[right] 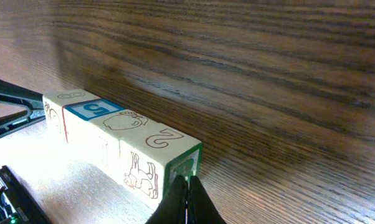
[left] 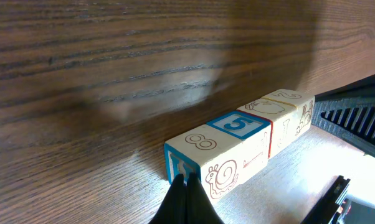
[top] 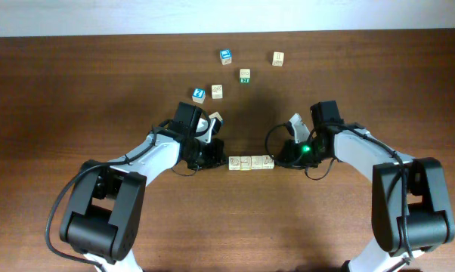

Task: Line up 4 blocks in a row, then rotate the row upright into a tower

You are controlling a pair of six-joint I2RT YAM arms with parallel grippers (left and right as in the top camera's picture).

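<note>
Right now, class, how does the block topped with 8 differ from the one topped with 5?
The 8 block has a pale top, the 5 block a blue-framed one. The 8 block ends the row; the 5 block sits second. Both are same-sized cubes, touching.

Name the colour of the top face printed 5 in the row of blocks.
Blue; the 5 block shows best in the left wrist view.
</note>
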